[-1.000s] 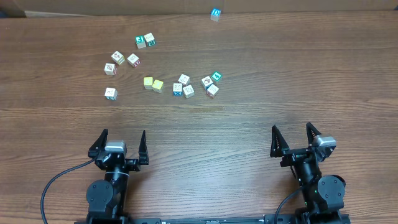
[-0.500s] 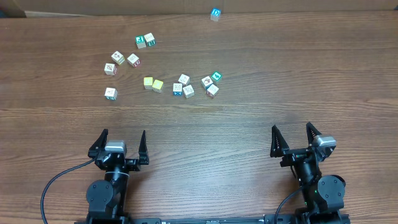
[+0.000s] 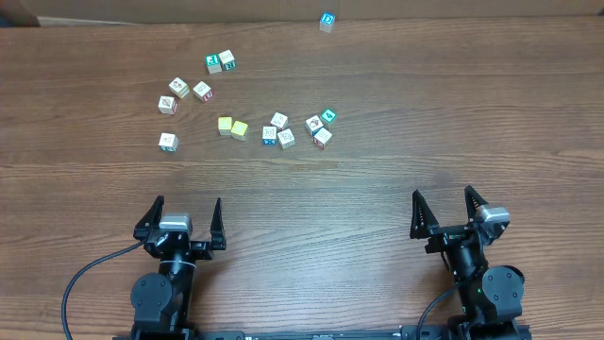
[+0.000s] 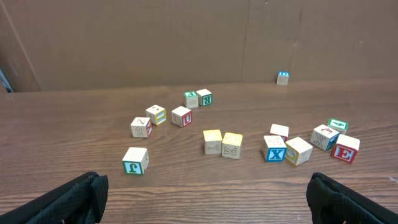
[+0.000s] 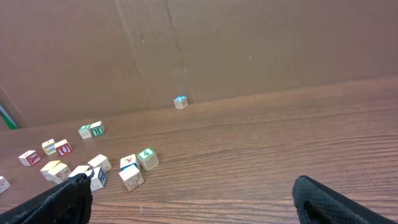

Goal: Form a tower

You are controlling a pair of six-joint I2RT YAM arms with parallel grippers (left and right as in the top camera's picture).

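The left claw [image 3: 187,203] at 7 o'clock and the right claw [image 3: 442,195] at 5 o'clock are both spread wide and empty. The tower [image 3: 327,21] is set at 12 o'clock on the surface [image 3: 425,113], near the cardboard wall [image 4: 186,37] and well apart from the loose cubes [image 3: 286,138]. It could be toppled by an off-centre placement at long reach. A neighbouring cube could also be dragged along, since several touch. Its blue face is turned upward. Only one cube's height can be made out, so a vertical long axis cannot be confirmed.
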